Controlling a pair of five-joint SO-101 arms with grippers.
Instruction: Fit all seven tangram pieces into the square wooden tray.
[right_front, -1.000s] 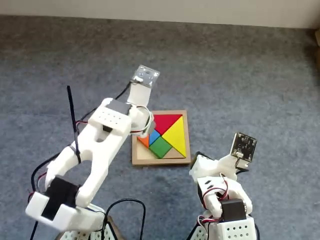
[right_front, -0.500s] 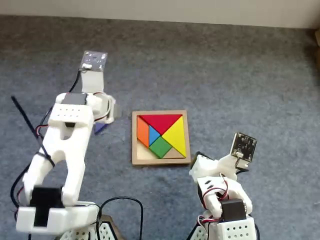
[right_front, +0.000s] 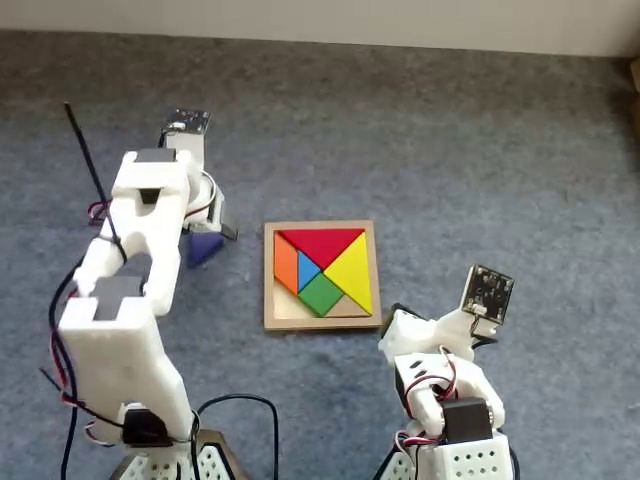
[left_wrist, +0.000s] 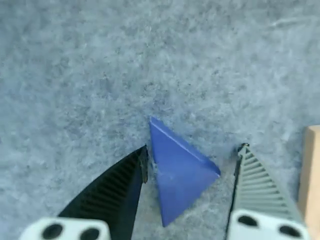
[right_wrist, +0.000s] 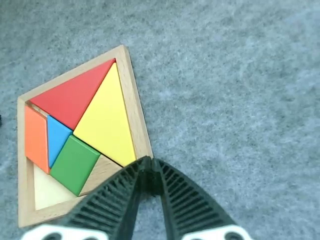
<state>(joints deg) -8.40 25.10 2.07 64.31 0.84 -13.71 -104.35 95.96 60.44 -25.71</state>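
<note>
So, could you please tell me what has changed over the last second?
The left gripper swung away from the wooden tray to the carpet on its left, and now stands open astride the blue triangle. The right gripper, shut, and the tray stayed as they were.

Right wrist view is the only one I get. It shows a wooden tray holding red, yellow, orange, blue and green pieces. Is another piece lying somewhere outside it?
Observer: Yes. A dark blue triangle lies on the carpet, apart from the tray, on the left arm's side.
Visitor: Is anything near that triangle?
Observer: The left end effector is over it, open, with one finger on either side of the piece.
Visitor: And the arm carrying my camera?
Observer: In the high view the right arm is folded close to its base, just off the tray's near corner.
</note>
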